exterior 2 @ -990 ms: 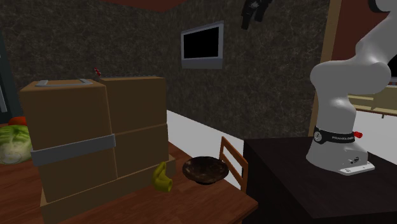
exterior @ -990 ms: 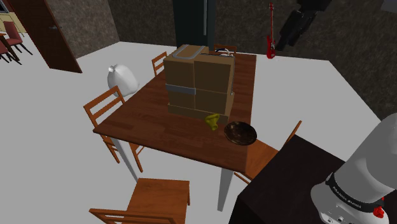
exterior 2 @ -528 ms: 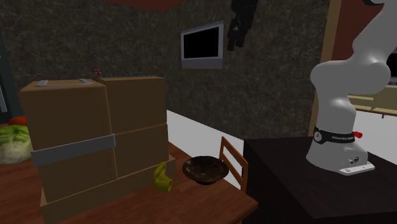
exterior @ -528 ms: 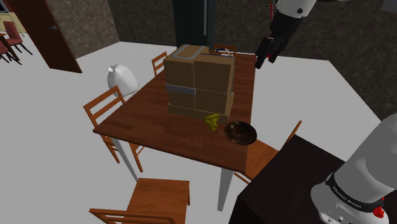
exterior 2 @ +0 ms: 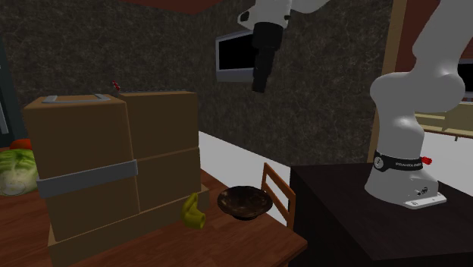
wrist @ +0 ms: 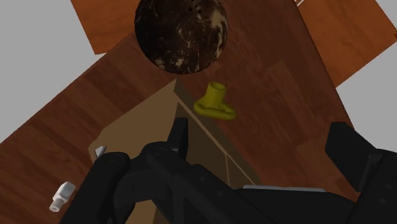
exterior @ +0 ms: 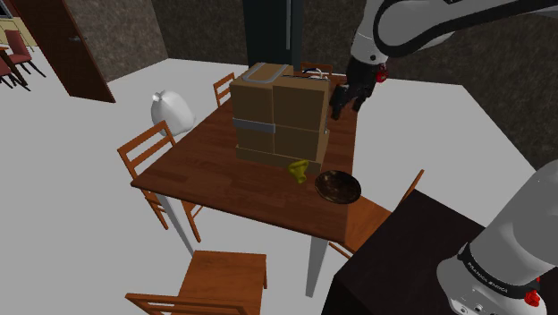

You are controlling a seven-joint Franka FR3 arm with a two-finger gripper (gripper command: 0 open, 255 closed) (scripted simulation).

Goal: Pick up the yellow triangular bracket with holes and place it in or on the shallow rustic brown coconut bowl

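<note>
Downward and toward the table the gripper [exterior: 344,100] had come since half a second before, its white arm now arching in from the shoulder view's upper right. The yellow bracket [exterior: 300,170] stood untouched on the wooden table [exterior: 206,174], just beside the foot of the cardboard box [exterior: 280,116], on the side nearer the stand. In the second exterior view the bracket [exterior 2: 194,212] sat at the box's lower corner, with the dark brown coconut bowl [exterior 2: 245,202] near it but apart, close to the table's edge. The wrist view put the bracket [wrist: 215,103] between the bowl [wrist: 181,32] and the gripper [wrist: 264,143], whose black fingers [wrist: 178,137] were spread wide with nothing between them. From the second exterior view the gripper [exterior 2: 260,83] hung high over the table, in front of a dark wall screen [exterior 2: 241,53]. A grey band of tape ran around the box [exterior 2: 114,163], which carried no lettering. Wooden chairs [exterior: 147,157] stood around the table, a white sack [exterior: 172,109] sat on the floor beyond it, and a green cabbage [exterior 2: 15,171] lay behind the box. On the black stand [exterior 2: 364,220], the arm's base wore a black band with white lettering too small to read.
</note>
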